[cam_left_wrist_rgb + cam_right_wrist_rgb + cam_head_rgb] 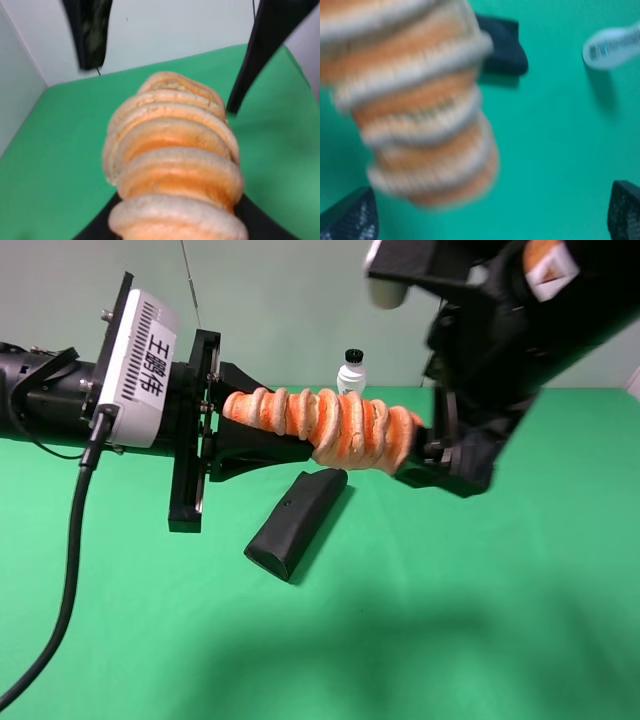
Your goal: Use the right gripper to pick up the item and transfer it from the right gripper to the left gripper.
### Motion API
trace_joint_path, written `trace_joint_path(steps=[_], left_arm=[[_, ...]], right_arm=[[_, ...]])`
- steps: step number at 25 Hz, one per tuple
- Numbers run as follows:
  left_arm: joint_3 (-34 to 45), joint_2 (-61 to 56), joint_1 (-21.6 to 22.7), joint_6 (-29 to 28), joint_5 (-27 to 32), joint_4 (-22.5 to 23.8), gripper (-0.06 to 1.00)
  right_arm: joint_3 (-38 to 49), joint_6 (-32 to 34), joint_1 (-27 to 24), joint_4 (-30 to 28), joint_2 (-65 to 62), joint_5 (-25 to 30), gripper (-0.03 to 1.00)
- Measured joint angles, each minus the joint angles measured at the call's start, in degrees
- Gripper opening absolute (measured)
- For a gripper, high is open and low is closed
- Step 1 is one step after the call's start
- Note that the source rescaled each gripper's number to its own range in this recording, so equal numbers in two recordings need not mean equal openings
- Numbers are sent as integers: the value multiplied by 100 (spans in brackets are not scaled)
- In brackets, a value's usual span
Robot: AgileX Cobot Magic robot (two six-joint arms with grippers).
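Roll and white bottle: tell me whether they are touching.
Apart. The right wrist view shows bare green cloth between the roll and the white bottle.

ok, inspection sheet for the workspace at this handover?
Surface: green cloth, nothing spilled that I can see.
Job's things: roll aloft, roughly level, spanning both grippers.
Clutter: black case lying on the cloth below the roll; white bottle upright at the back.
Grippers: left gripper shut on one end of the roll; right gripper open, fingers either side of the other end.
Cables: black cable hangs from the left arm, out of view.
Surroundings: pale wall; nothing else seen.
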Motion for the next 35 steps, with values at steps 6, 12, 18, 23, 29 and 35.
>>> trace_joint_path(steps=[6,12,18,23,29,35], left_arm=[[0,0,0,89,0,0,6],[-45,0,0,213,0,6,5],[-83,0,0,218,0,6,5],[-83,0,0,218,0,6,5],[-83,0,0,229,0,6,5],[-83,0,0,233,0,6,4]], right_arm=[[0,960,-36,-587,-704,457,100],[184,2236,-925,-845,-1333,391,100],[1098,2527,-2023,-350,-2133,42,100],[1845,2550,-2245,178,-3052,-209,100],[2634,2558,-2257,364,-4461,-208,100],[3340,2574,-2269,1119,-5678,-118,100]])
